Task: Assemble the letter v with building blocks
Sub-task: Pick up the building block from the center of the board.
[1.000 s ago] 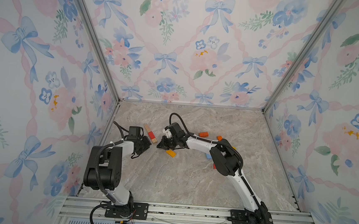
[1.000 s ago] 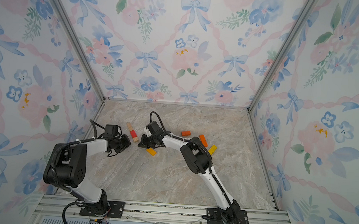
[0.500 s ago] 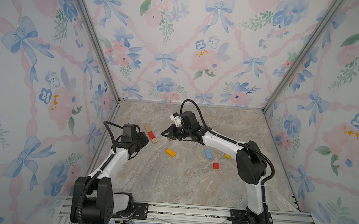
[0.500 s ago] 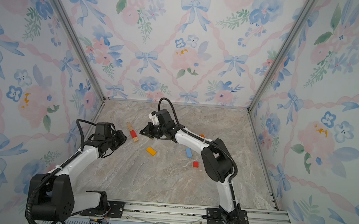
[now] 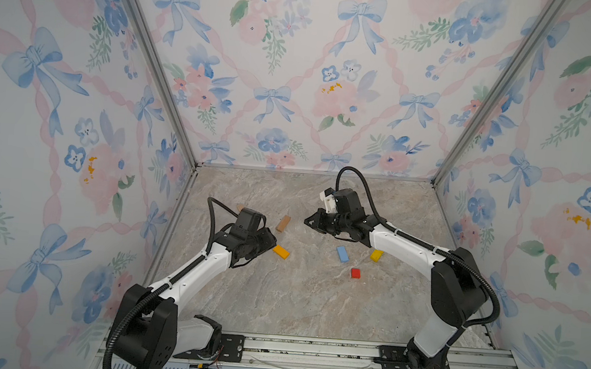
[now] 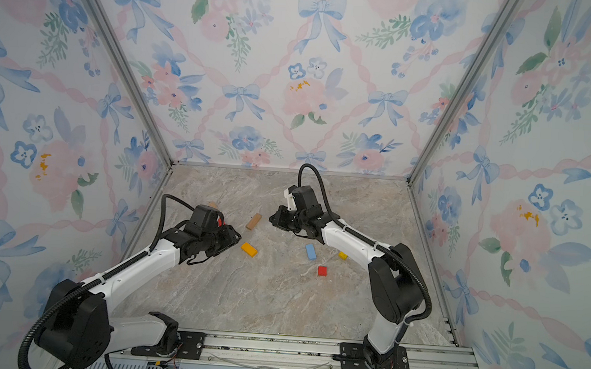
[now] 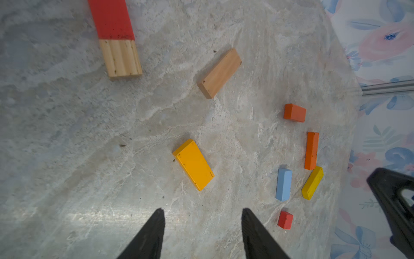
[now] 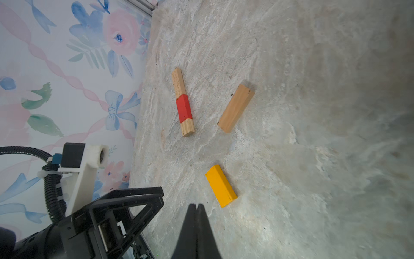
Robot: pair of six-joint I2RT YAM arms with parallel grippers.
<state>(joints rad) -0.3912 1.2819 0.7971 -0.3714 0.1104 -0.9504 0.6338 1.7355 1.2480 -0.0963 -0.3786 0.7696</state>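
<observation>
My left gripper (image 5: 271,242) (image 7: 201,210) hangs open and empty, just short of a flat yellow-orange block (image 5: 280,252) (image 7: 193,164). A natural wood bar (image 5: 283,223) (image 8: 236,108) lies slanted beyond it. To its left lies a straight row of wood, red and wood blocks (image 8: 182,102) (image 7: 121,58), mostly hidden behind my left wrist in both top views. My right gripper (image 5: 306,221) (image 8: 196,205) is shut on nothing, right of the wood bar. Light blue (image 5: 342,254), yellow (image 5: 376,256) and small red (image 5: 355,273) blocks lie under the right arm.
Two orange blocks (image 7: 294,112) (image 7: 311,150) lie behind the light blue and yellow blocks, hidden by the right arm in both top views. Floral walls (image 5: 294,85) close in the marble floor (image 5: 296,299) on three sides. A metal rail (image 5: 311,350) carries both arm bases at the front.
My left gripper has swung right from the block row toward the yellow-orange block and opened. The right gripper has drawn back to the right, still shut.
</observation>
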